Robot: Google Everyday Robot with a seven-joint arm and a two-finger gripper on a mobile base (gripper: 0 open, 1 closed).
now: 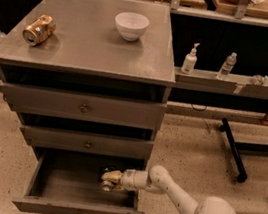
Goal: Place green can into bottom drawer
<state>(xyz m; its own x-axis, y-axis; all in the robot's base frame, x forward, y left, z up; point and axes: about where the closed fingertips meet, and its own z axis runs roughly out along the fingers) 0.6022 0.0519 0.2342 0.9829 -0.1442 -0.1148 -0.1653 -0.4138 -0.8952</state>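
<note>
Inside the open bottom drawer (77,209), toward its right side, the gripper (110,179) was opening its jaws.

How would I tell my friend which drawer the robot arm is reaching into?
Find the grey cabinet with the white bowl on top. The bottom drawer is the lowest of its three, with the gripper inside it. Unlike the top drawer and middle drawer, it is deeper and pulled open.
</note>
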